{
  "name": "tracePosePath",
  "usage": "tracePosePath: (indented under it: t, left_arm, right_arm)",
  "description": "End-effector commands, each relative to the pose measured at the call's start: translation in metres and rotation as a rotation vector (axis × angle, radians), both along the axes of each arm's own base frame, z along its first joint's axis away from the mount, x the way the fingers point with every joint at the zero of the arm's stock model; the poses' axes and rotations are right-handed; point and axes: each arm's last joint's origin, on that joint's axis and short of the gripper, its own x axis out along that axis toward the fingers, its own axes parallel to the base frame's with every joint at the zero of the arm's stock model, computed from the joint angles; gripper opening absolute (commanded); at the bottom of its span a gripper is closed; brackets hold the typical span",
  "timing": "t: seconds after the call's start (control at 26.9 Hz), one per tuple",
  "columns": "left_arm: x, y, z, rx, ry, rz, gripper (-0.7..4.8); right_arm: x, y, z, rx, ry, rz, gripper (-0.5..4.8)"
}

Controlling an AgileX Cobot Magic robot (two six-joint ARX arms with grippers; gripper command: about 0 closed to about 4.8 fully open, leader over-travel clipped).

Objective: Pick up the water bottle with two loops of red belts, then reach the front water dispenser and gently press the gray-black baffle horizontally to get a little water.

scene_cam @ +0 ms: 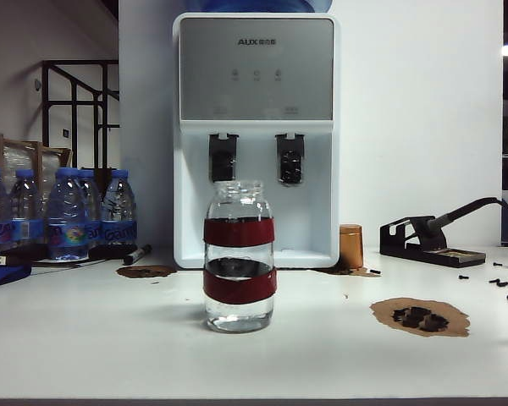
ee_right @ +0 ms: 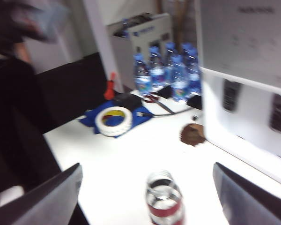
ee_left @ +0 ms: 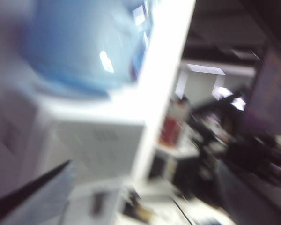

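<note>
The water bottle point(scene_cam: 240, 266), a clear jar with two dark-red bands, stands upright mid-table with a little water in it. Behind it is the white water dispenser point(scene_cam: 256, 76), with two gray-black baffles point(scene_cam: 223, 158) point(scene_cam: 290, 158). Neither gripper shows in the exterior view. My right gripper point(ee_right: 147, 168) hangs open and empty above the table, with the water bottle point(ee_right: 165, 199) between and beyond its fingers and the water dispenser point(ee_right: 243, 70) to one side. My left gripper point(ee_left: 131, 161) is up high facing the blurred water dispenser point(ee_left: 98, 140); both fingers show, one at each side, holding nothing.
Several blue-capped plastic bottles point(scene_cam: 68, 211) and a black marker point(scene_cam: 137, 253) stand at the left. A copper cup point(scene_cam: 350, 246), a soldering-iron stand point(scene_cam: 427, 239), loose screws point(scene_cam: 501, 283) and brown stains point(scene_cam: 419, 316) lie at the right. A tape roll point(ee_right: 114, 120) rests on blue cloth.
</note>
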Motion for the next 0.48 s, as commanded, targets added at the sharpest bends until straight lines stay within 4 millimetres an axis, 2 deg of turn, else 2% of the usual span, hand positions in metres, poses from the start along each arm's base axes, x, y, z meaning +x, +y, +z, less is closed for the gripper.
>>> tracePosePath:
  t: [0.04, 0.15, 0.26, 0.48]
  left_arm:
    - [0.036, -0.025, -0.031, 0.137, 0.053, -0.126, 4.79]
    - [0.056, -0.045, -0.055, 0.222, 0.055, -0.175, 4.79]
    - [0.069, -0.057, -0.074, 0.290, 0.035, -0.195, 4.79]
    - [0.083, -0.077, -0.107, 0.364, 0.096, -0.266, 4.79]
  right_arm:
    - [-0.012, -0.002, 0.016, 0.007, -0.073, 0.058, 4.77]
    - [-0.019, -0.003, 0.021, 0.009, -0.089, 0.059, 4.79]
    - [-0.022, -0.004, 0.019, -0.006, -0.064, 0.063, 4.79]
    - [-0.024, -0.005, 0.009, -0.089, -0.028, 0.042, 4.79]
